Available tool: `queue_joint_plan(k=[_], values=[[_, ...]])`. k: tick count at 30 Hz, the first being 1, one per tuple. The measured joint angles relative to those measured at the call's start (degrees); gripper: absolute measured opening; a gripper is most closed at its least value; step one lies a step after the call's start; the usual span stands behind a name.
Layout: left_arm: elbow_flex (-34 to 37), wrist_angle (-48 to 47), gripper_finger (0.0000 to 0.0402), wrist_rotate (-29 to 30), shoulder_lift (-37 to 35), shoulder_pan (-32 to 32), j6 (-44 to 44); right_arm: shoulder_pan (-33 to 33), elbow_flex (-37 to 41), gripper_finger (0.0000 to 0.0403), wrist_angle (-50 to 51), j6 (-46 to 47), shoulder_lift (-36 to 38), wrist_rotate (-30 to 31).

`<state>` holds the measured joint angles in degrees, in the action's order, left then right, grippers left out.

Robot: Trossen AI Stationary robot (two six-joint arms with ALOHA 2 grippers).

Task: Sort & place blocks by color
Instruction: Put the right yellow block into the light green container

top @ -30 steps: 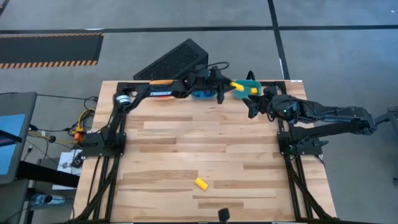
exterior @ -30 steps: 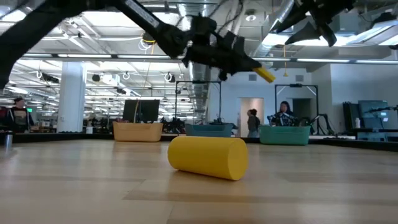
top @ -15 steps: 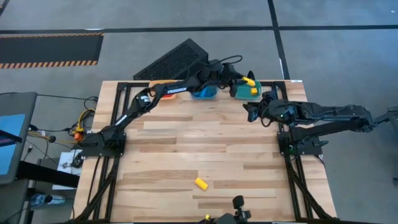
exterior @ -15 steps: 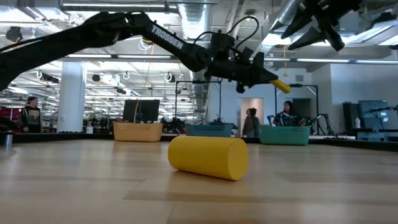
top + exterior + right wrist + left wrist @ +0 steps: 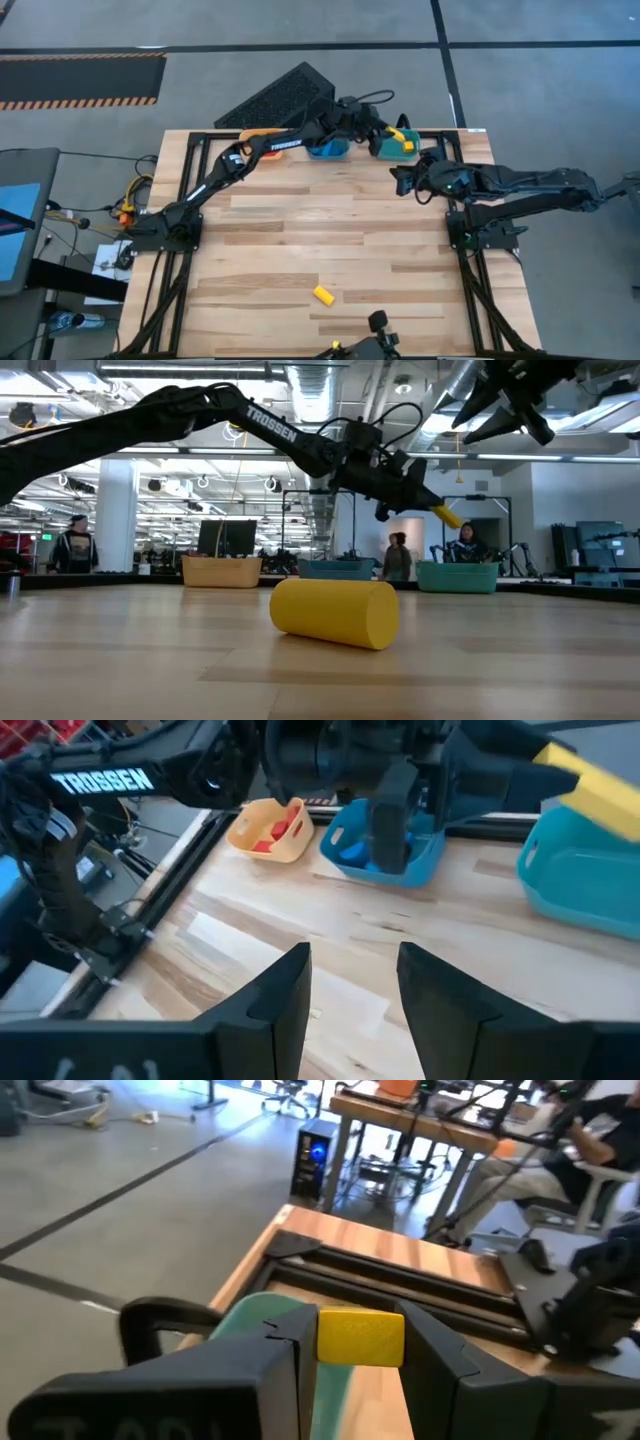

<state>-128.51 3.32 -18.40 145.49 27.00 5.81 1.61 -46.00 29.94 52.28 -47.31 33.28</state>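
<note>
The left gripper (image 5: pixel 360 1355), clamped on a yellow block (image 5: pixel 361 1336), hangs over the teal bin (image 5: pixel 392 148) at the table's far edge. Only the right wrist view shows red blocks (image 5: pixel 282 826) in the orange bin (image 5: pixel 268 828); the right gripper (image 5: pixel 353 982) waits nearby, fingers apart. Another yellow block (image 5: pixel 323 294) lies near the table's front.

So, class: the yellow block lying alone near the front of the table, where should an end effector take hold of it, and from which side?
Take the yellow block from straight above, fingers closing across its short width at mid-length. The low view shows it as a short cylinder on its side, so its top is exposed, and closing the fingers on its curved flanks should stop it from rolling. Nothing stands near it.
</note>
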Motion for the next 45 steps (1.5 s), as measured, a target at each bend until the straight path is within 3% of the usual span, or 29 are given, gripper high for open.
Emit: queue_joint_plan(k=[4, 9, 21, 29, 33, 39, 45], values=[[0.0, 0.0, 0.0082, 0.9, 0.0, 0.1, 0.0, 0.7, 0.0, 0.0170, -5.3, 2.6, -1.4, -1.5], [0.0, 0.0, 0.0083, 0.2, 0.0, 0.2, 0.8, 3.2, 0.0, 0.0170, -15.5, -5.5, -1.3, -11.9], [0.0, -7.7, 0.0083, 1.3, 0.0, -0.1, -0.3, -3.0, 0.0, 0.0140, 0.7, 4.8, -4.2, -12.6], [0.0, -8.0, 0.0083, 2.7, 0.0, 0.0, -3.2, -3.5, 0.0, 0.0118, -0.1, 5.8, -6.5, -12.3], [0.0, -8.1, 0.0083, 6.7, 0.0, 0.1, -3.2, -2.6, 0.0, 0.0117, -0.5, 6.6, -5.7, -11.3], [0.0, -8.9, 0.0083, 7.5, 0.0, 0.5, -1.0, -4.8, 0.0, 0.0117, 0.0, 9.2, -1.0, -2.0], [0.0, -7.9, 0.0114, 10.4, 0.0, 0.5, 1.0, -3.9, 0.0, 0.0117, 0.0, 8.9, 3.2, -0.2]])
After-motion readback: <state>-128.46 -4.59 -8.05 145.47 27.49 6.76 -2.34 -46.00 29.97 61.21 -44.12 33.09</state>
